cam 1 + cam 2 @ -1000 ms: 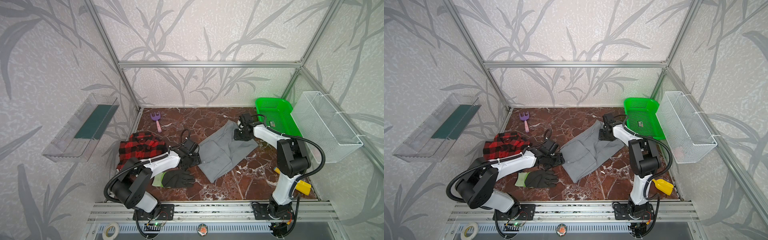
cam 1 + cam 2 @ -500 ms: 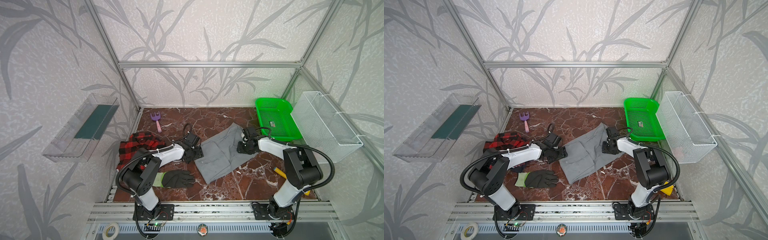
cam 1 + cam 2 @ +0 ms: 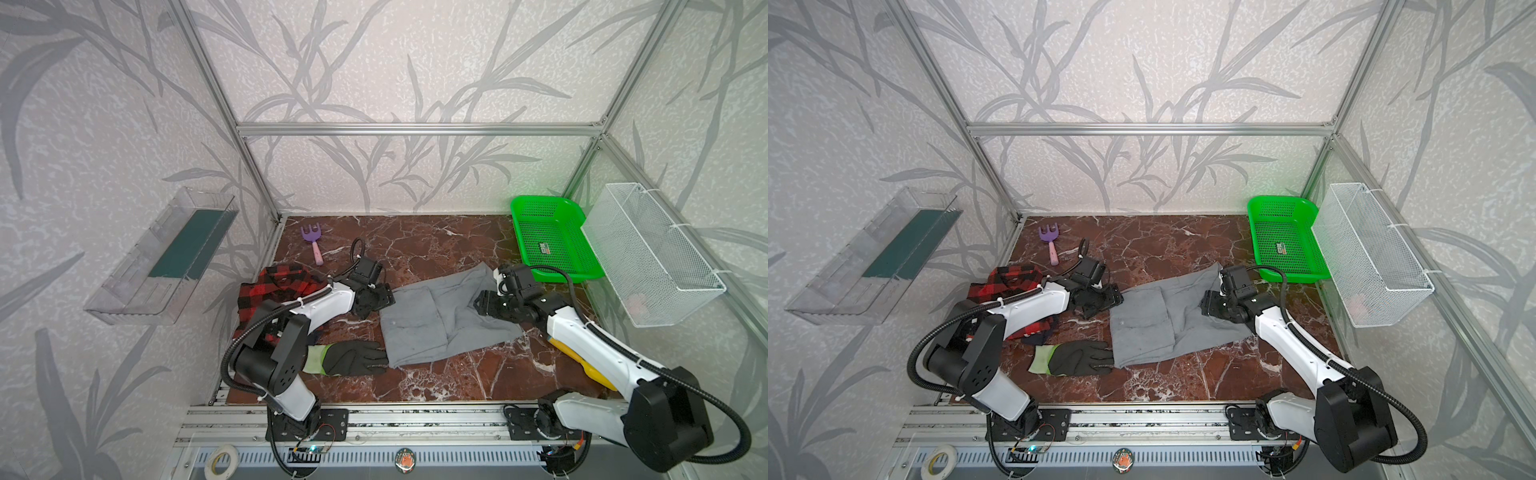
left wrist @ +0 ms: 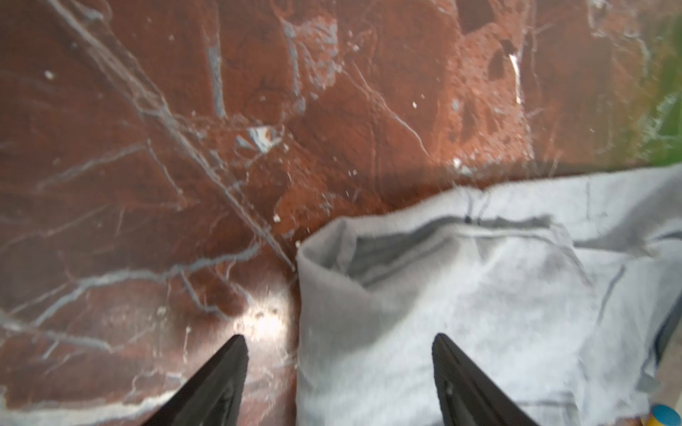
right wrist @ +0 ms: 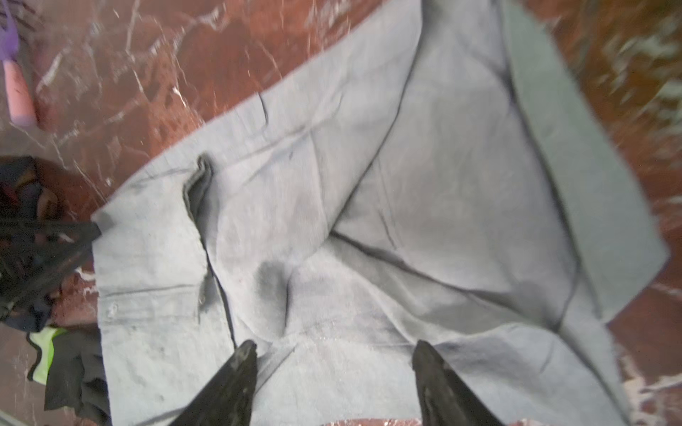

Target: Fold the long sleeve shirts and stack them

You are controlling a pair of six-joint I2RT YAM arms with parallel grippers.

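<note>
A thin, wrinkly plain grey long sleeve shirt [image 3: 440,328] lies spread on the red-brown marble counter [image 3: 436,245] in the middle of both top views. It is partly folded, with one panel laid over its left half.

The left hand [image 3: 384,301] sits low at the shirt's upper left corner. In the left wrist view its two black fingers [image 4: 221,380] are spread wide and released. One is over bare marble and the other over grey cloth, with the shirt's edge lying slack between them and nothing gripped.

The right hand [image 3: 482,305] is over the shirt's right side. In the right wrist view its fingers [image 5: 236,380] stand apart above the creased fabric, unclenched and holding nothing; whether they touch the cloth cannot be told.

A crumpled red-and-black buffalo plaid shirt [image 3: 282,286] lies at the left edge of the counter, partly hidden under the left arm and apart from the grey one. A black glove with a yellow-green cuff [image 3: 353,358] lies at lower centre-left, its fingertips just beside the grey shirt's lower left corner.

A purple toy rake with a pink handle [image 3: 312,243] lies at the counter's upper left. A green plastic basket [image 3: 540,202] stands at the upper right corner, beside a white wire mesh basket [image 3: 648,257] hung on the right wall
</note>
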